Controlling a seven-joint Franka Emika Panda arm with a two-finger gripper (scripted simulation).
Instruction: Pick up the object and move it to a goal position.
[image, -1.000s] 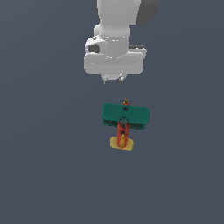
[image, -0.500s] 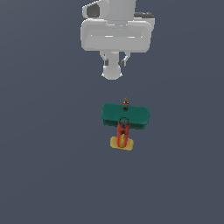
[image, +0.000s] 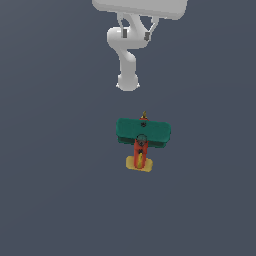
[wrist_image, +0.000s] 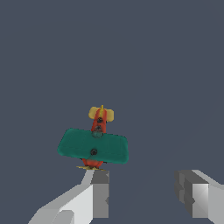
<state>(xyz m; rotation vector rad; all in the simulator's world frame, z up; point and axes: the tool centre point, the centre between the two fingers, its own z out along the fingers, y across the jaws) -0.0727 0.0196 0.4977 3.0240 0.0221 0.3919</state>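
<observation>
The object, a small toy biplane (image: 143, 133) with teal-green wings, a red-orange body and a yellow tail, lies flat on the dark grey floor. In the wrist view the biplane (wrist_image: 93, 146) sits just beyond one fingertip, off to the side of the gap between the fingers. My gripper (image: 137, 22) hangs high above, at the top edge of the exterior view and well clear of the plane. It is open (wrist_image: 146, 194), with nothing between its pale grey fingers (wrist_image: 100, 194).
The arm's white links and base (image: 127, 75) show behind the hand, a little beyond the plane's nose. The floor (image: 55, 175) is a plain dark grey surface all round.
The hand has travelled toward the top of the exterior view and looms larger, now partly cut off by the frame. The biplane has stayed where it was.
</observation>
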